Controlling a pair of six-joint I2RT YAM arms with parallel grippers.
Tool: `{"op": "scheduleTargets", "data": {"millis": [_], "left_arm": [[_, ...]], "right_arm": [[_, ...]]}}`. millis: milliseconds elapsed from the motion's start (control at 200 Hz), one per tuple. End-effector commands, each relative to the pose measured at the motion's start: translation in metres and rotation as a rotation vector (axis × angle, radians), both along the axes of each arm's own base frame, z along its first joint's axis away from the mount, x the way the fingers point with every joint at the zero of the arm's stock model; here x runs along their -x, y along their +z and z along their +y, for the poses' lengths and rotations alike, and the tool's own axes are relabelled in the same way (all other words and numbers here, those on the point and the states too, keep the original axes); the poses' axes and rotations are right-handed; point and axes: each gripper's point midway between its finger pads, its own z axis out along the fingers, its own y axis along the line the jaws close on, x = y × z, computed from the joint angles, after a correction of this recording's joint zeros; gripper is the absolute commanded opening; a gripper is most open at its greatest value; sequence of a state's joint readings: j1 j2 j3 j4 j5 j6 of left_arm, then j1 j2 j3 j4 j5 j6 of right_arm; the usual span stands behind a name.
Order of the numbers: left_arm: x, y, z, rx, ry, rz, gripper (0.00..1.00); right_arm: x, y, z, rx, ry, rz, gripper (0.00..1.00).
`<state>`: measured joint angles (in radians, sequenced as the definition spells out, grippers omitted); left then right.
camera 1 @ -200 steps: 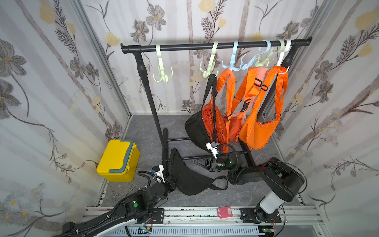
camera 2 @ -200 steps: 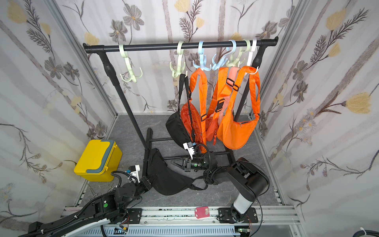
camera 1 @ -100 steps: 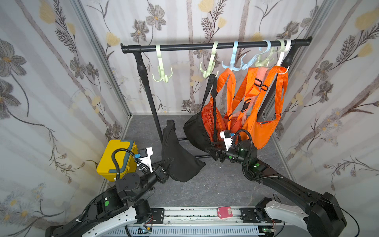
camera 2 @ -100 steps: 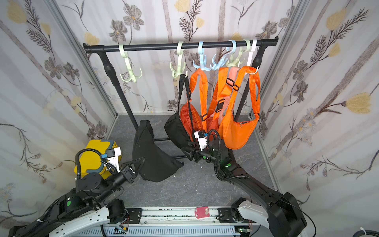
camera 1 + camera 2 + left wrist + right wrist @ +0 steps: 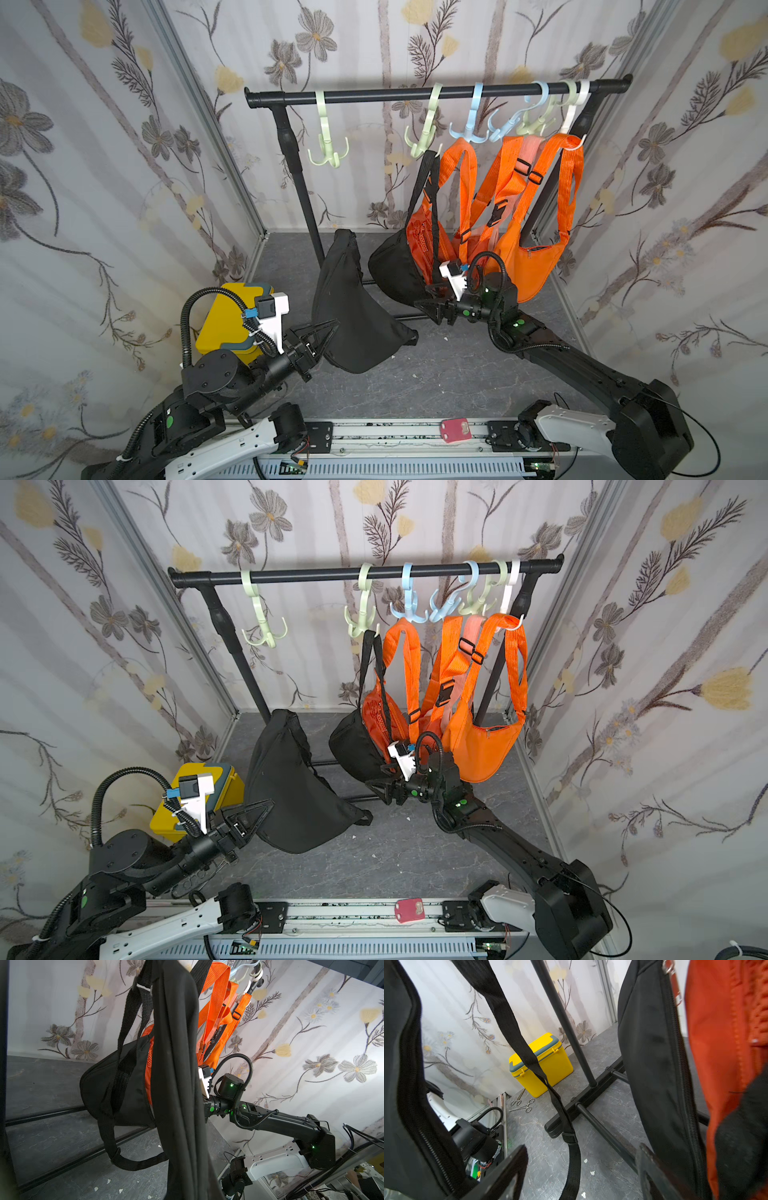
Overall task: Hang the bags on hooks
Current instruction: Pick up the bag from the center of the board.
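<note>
**Change over one second.** The bag [image 5: 353, 307], earlier flat on the floor, is now stood upright beside the left post of the rack [image 5: 374, 98]. It is not yet hung and lies below an empty hook [image 5: 327, 143]. Its edge is pinched in the closed left gripper [image 5: 328, 332], whose arm is raised and bent. The right gripper [image 5: 424, 306], earlier closed, is spread wide and empty. Its arm, earlier folded, is stretched low toward the hung bags [image 5: 536, 266].

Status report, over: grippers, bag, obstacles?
Left gripper shut on black bag, not yet hung. Right gripper open. Rack post close behind bag; one green hook bare.
</note>
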<state>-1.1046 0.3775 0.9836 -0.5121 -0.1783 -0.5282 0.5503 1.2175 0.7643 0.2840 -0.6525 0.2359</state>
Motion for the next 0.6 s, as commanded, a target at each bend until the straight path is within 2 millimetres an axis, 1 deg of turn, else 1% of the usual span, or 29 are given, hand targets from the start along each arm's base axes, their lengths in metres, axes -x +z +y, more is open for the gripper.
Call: {"op": "scheduleTargets", "data": {"millis": [0, 60, 225, 415, 539, 564, 574, 594], "left_arm": [[0.008, 0.015, -0.002, 0.035, -0.045, -0.035, 0.0], [0.009, 0.018, -0.002, 0.039, -0.052, -0.036, 0.0], [0.011, 0.023, -0.005, 0.036, -0.072, -0.038, 0.0], [0.013, 0.028, -0.01, 0.031, -0.096, -0.045, 0.0], [0.014, 0.031, -0.012, 0.036, -0.104, -0.05, 0.0], [0.014, 0.032, -0.012, 0.039, -0.105, -0.052, 0.0], [0.014, 0.032, -0.012, 0.039, -0.105, -0.053, 0.0], [0.015, 0.033, -0.012, 0.04, -0.106, -0.054, 0.0]], "right_arm": [[0.013, 0.011, 0.017, -0.042, 0.162, -0.031, 0.82], [0.015, 0.01, 0.024, -0.057, 0.218, -0.014, 0.82], [0.015, 0.006, 0.044, -0.048, 0.298, -0.007, 0.86], [0.017, 0.0, 0.072, -0.018, 0.381, -0.008, 0.89], [0.015, -0.005, 0.088, -0.015, 0.419, 0.002, 0.87], [0.016, -0.002, 0.09, -0.021, 0.428, -0.004, 0.86], [0.015, -0.009, 0.093, -0.013, 0.433, 0.014, 0.86], [0.014, -0.013, 0.096, -0.01, 0.441, 0.022, 0.85]]}}
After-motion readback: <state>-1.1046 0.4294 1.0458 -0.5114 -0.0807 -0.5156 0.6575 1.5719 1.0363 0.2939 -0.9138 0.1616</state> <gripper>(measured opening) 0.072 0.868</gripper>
